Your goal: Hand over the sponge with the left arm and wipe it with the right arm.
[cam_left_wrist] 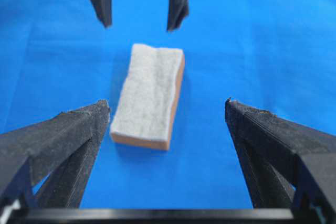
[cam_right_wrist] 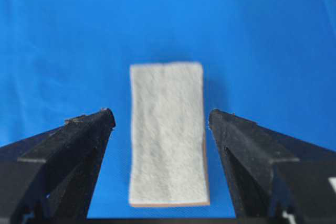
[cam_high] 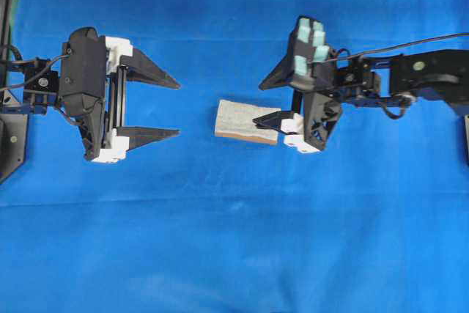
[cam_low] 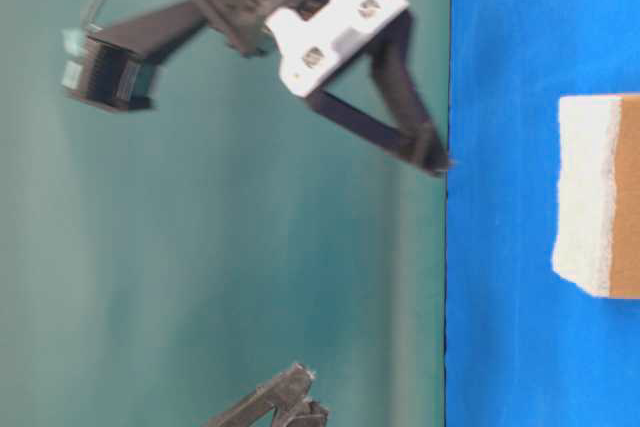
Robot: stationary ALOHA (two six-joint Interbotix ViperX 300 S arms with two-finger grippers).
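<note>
Sponge (cam_high: 247, 121) lying flat on blue desk (cam_high: 234, 240), grey side up, between both sets of spread, empty fingers, right fingers (cam_high: 272, 101) straddling its near end, left fingers (cam_high: 156, 105) hovering apart.

Sideways table-level view, from an exterior camera.
I see a gripper (cam_low: 425, 152) with white mounts, its tips at the blue cloth's (cam_low: 500, 277) edge, the sponge (cam_low: 598, 197) apart at right, and another black tip (cam_low: 290, 399) low down.
</note>
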